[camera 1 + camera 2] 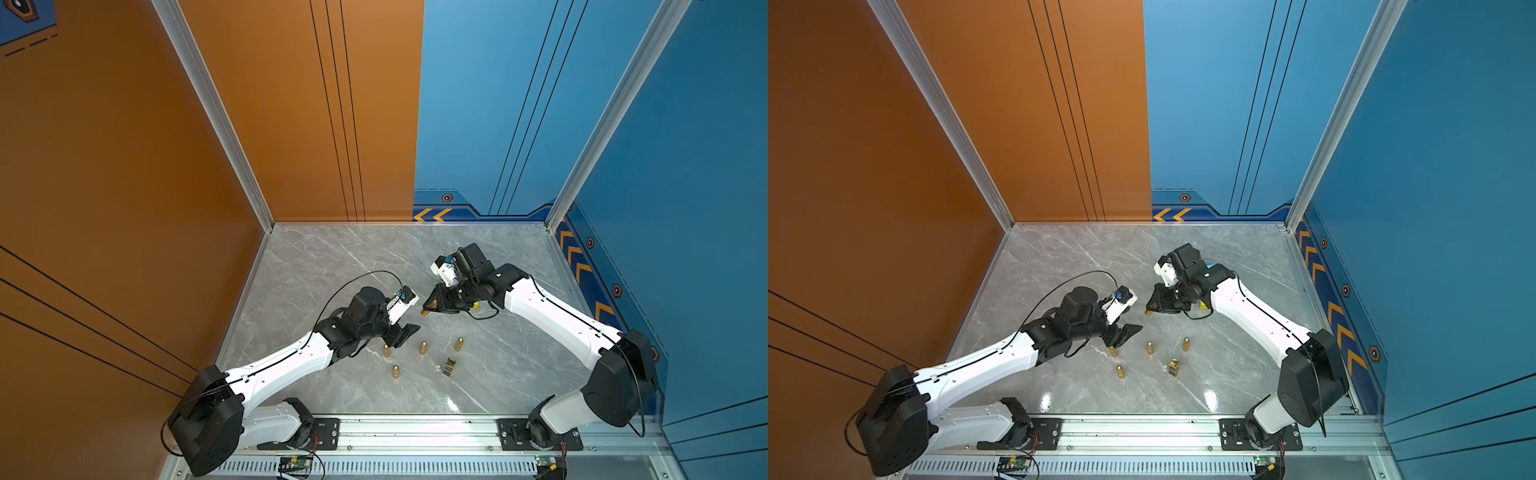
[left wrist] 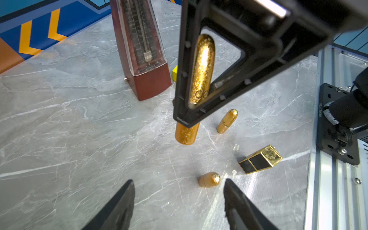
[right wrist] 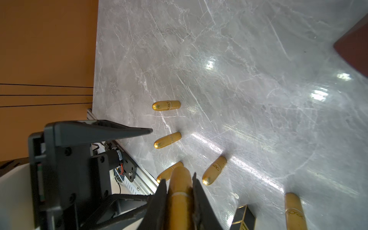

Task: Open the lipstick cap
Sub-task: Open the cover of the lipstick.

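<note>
My right gripper (image 1: 429, 308) (image 3: 179, 179) is shut on a gold lipstick (image 3: 180, 199) and holds it above the table. The lipstick's cap is on, and its seam line lies between the fingers. In the left wrist view the same lipstick (image 2: 187, 133) pokes out below the right gripper's finger frame. My left gripper (image 1: 409, 332) (image 1: 1130, 332) (image 2: 178, 181) hangs lower and nearer the front. It is open, nothing lies between its fingers (image 2: 123, 199), and it stays apart from the held lipstick.
Several more gold lipsticks stand on the marble table (image 1: 332, 266), among them one lipstick (image 1: 423, 348) and another lipstick (image 1: 395, 372). A square black-and-gold lipstick (image 1: 449, 366) stands upright. A brown metronome (image 2: 139, 49) stands behind the right gripper.
</note>
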Available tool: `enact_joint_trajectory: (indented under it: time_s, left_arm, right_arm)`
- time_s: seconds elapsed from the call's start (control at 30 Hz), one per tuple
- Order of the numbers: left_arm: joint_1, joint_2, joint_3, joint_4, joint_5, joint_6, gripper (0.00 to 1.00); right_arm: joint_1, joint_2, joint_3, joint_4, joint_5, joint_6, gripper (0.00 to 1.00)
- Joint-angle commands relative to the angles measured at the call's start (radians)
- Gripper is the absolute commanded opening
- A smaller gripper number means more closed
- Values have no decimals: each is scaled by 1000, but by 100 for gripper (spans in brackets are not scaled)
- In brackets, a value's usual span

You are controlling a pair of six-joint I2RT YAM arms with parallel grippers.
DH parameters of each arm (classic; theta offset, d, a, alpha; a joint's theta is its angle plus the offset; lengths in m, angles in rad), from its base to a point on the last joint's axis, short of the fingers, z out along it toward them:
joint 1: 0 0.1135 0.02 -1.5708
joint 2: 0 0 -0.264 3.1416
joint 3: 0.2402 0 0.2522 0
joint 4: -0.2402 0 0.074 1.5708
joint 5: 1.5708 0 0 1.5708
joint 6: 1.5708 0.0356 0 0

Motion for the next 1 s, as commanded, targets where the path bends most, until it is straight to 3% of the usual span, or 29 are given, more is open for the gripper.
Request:
enact_joint_trajectory:
  time_s: [0.0, 0.33, 0.67, 0.97]
  left_arm:
    - [-9, 32, 41, 45, 58, 25, 65]
    - [-14, 69, 55, 100, 100, 17, 41]
    - [-16, 69, 52, 127, 121, -4, 30]
    - [-17, 63, 42, 127, 109, -9, 0]
  right_arm:
    - [10, -26, -18, -11, -59, 16, 16]
    - [19, -18, -30, 42, -109, 62, 14]
    - [20, -22, -53, 113, -147, 110, 13]
    - [18, -33, -61, 138, -144, 122, 13]
